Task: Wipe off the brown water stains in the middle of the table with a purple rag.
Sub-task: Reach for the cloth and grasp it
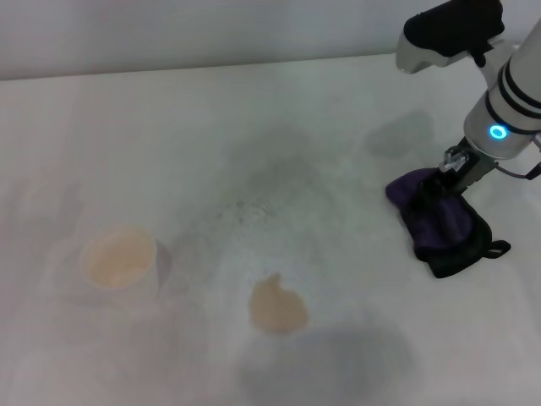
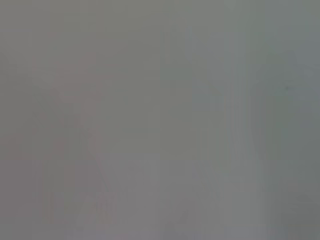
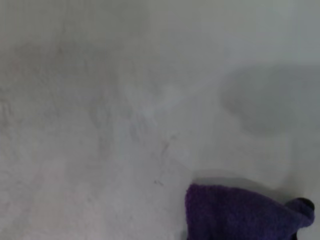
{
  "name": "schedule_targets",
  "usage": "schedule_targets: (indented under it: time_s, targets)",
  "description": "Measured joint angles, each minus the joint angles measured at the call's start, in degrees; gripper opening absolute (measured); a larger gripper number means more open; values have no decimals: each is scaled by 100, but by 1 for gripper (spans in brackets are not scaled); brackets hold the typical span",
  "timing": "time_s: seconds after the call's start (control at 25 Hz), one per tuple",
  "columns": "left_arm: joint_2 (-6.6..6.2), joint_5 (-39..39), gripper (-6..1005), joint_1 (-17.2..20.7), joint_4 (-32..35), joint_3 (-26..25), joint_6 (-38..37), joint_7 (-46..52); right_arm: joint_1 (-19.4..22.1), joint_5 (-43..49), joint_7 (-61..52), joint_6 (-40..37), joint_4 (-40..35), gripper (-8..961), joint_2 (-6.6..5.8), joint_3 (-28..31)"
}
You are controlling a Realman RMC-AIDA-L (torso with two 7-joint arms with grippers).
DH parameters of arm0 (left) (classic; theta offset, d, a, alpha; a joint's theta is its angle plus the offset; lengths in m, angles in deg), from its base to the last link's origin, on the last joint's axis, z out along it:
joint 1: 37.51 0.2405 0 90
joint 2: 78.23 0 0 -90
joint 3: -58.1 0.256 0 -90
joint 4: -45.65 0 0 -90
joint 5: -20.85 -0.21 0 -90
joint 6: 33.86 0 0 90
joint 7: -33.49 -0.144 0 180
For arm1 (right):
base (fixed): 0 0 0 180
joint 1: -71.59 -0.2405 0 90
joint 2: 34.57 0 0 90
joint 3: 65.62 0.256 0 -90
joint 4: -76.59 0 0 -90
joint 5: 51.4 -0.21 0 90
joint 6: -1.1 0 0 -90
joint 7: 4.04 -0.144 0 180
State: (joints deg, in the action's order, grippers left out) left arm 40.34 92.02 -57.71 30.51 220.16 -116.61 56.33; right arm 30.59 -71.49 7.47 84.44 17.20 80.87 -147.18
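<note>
The brown water stains point(image 1: 276, 306) are one pale tan blotch on the white table point(image 1: 211, 127), near the front middle. The purple rag point(image 1: 444, 224), bunched and black-edged with a small black loop, lies at the right, well away from the blotch. My right gripper point(image 1: 441, 182) comes down from the upper right onto the rag's top and is still open. The right wrist view shows the purple rag point(image 3: 240, 215) at the picture's edge on bare table point(image 3: 125, 125). My left arm is out of the head view, and its wrist view is plain grey.
A round white cup point(image 1: 120, 258) with tan inside stands at the left of the table. Faint grey smudges point(image 1: 270, 182) mark the middle. The table's far edge point(image 1: 211, 66) runs across the back.
</note>
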Motion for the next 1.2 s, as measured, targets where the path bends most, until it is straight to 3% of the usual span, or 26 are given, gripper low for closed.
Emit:
schedule_targets:
  time_s: [0.2,0.4,1.2]
  targets:
    - [10,-7,876,15,0,2,8,-50,-78,68,8,-141,339,846,-17,-35]
    - [10,-7,875,24,3,1,8,-58,-90,308,0,-160,422,765,-4,-40]
    - [8,-84,875,-1,29,20,5,-383,-369,247,-119,-264,837,615,40,-375]
